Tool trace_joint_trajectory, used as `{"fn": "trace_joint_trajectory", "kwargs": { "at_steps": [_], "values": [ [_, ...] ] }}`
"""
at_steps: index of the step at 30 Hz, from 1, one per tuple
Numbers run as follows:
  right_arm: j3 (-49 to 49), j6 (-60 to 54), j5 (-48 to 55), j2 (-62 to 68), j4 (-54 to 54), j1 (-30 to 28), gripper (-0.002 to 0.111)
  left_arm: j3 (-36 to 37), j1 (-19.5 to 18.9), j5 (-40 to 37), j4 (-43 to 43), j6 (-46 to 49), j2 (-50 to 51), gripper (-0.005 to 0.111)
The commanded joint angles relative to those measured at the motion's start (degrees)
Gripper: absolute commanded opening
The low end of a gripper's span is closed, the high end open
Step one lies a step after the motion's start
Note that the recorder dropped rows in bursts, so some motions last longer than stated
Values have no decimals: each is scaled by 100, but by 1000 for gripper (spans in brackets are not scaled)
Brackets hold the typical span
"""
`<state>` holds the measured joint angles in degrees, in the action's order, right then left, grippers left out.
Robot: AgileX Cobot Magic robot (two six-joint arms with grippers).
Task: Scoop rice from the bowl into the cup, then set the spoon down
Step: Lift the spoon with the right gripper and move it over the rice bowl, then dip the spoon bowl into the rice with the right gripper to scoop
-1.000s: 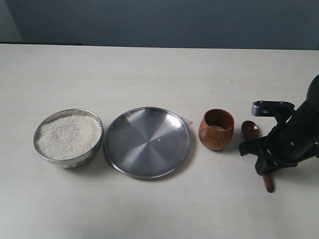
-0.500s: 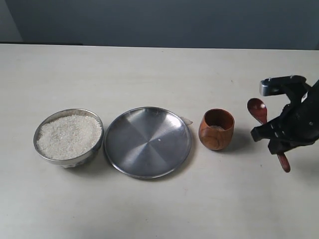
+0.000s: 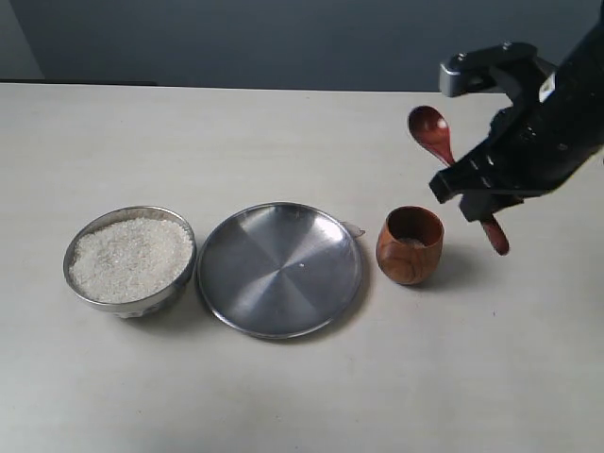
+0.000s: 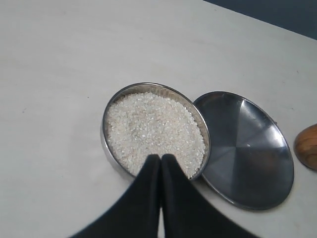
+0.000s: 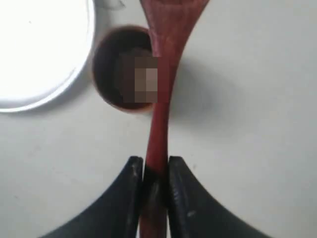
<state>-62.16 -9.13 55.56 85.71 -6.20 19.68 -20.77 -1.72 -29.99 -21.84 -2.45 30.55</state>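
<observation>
The steel bowl [image 3: 129, 260] full of white rice [image 3: 130, 258] stands at the left of the table. The reddish-brown wooden cup [image 3: 411, 244] stands right of the flat plate, with a little rice at its bottom. My right gripper [image 3: 479, 203] is shut on the handle of the wooden spoon [image 3: 434, 132], held in the air above and right of the cup, its small bowl pointing up and left. In the right wrist view the spoon [image 5: 159, 124] runs out from the gripper [image 5: 155, 166] past the cup [image 5: 121, 67]. My left gripper [image 4: 160, 157] is shut and empty, short of the bowl [image 4: 111, 111] and pointing toward it.
A wide flat steel plate [image 3: 279, 270] lies between bowl and cup. A small clear scrap [image 3: 353, 228] lies at the plate's right edge. The dark wall runs along the table's far edge.
My right gripper has lifted the spoon off the table beside the cup and carried it up and left. Bowl, plate and cup have not moved.
</observation>
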Motion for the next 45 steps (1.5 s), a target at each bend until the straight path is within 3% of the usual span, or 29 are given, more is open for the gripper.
{"fn": "trace_joint_trajectory", "kwargs": {
  "at_steps": [1,15,26,45],
  "values": [
    [-590,241,175,161,256,655,-1,-25,29,-93,-254,9,15,0],
    [-2507,633,1441,1826,1207,2076,-1,-25,29,-641,-872,-3,15,0],
    [-3909,780,1441,2928,1753,2819,-1,-25,29,-775,-1159,-3,15,0],
    [-4959,741,1441,4132,3688,4042,-1,-25,29,-897,-1115,10,15,0]
  ]
}}
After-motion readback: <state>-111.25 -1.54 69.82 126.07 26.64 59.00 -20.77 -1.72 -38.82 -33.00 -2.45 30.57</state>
